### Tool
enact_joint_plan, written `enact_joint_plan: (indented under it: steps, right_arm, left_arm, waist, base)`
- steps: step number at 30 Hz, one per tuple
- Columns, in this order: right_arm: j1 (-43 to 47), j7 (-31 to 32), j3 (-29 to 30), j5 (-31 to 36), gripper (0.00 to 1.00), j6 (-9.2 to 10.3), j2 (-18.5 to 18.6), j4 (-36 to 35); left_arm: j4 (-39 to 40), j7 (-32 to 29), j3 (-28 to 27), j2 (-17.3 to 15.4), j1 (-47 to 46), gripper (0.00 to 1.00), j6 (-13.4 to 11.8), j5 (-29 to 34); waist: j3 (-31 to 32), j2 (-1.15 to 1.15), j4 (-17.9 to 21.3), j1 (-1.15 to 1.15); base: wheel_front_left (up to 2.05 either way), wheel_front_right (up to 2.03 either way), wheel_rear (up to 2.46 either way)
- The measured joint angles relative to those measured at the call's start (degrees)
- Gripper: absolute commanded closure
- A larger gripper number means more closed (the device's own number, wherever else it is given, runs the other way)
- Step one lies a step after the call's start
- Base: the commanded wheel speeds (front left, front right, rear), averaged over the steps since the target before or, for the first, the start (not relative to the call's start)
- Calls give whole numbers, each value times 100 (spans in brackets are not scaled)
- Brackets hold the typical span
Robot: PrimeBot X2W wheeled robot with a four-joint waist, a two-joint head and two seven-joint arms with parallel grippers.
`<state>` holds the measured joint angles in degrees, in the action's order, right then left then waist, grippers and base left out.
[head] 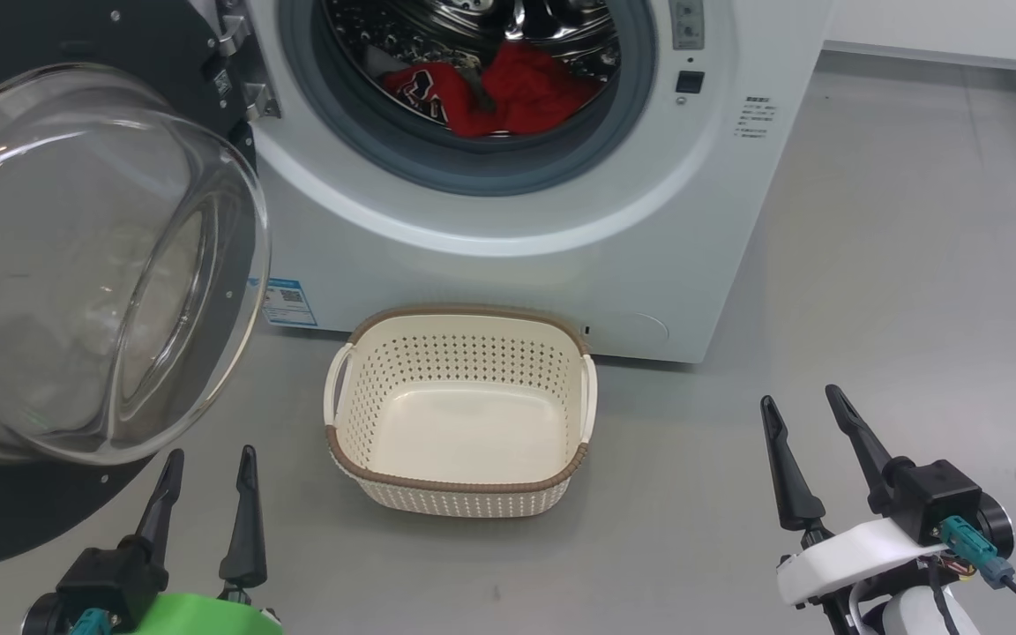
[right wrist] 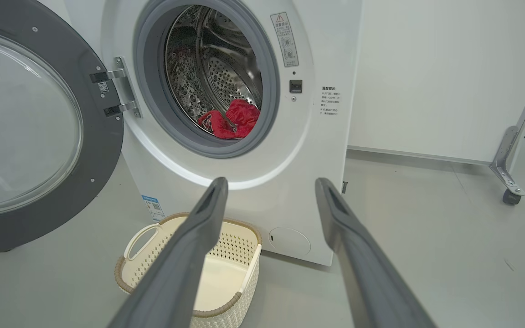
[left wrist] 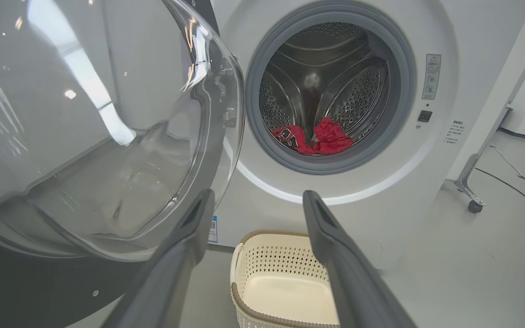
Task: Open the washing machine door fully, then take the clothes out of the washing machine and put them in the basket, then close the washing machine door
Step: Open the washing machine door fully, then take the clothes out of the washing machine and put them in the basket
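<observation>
The washing machine [head: 561, 229] stands ahead with its door [head: 76, 265] swung wide to the left, glass bowl bulging toward me. Red clothes [head: 508, 93] lie at the bottom of the steel drum, also seen as clothes [left wrist: 312, 139] and clothes [right wrist: 233, 120]. The cream basket [head: 459, 489] sits on the floor right in front of the machine, with nothing in it. My left gripper [head: 212, 463] is open, low at the left, just below the door's glass. My right gripper [head: 803, 401] is open at the lower right, well clear of the basket.
Grey floor [head: 870, 291] stretches to the right of the machine. A metal frame leg on a caster [right wrist: 511, 191] stands far right. A cable [left wrist: 517, 182] runs along the floor there. The open door [left wrist: 84, 127] hangs close over my left gripper.
</observation>
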<state>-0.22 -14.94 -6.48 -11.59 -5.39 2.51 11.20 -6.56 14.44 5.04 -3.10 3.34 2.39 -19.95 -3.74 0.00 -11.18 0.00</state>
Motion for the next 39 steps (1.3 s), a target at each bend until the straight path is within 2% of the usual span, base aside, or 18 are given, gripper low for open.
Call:
enact_joint_plan:
  steps: [19, 39]
  right_arm:
    - [218, 0, -49, -60, 0, 203, -1, -215]
    - [339, 0, -18, -152, 0, 310, -8, -342]
  left_arm:
    - [62, -214, 226, -1, 139, 0, -10, 89]
    - [124, -338, 318, 0, 137, 0, -67, 99]
  waist:
    - [100, 0, 1030, 0]
    - [73, 0, 1149, 0]
  base:
    - [0, 0, 0]
    - [0, 0, 0]
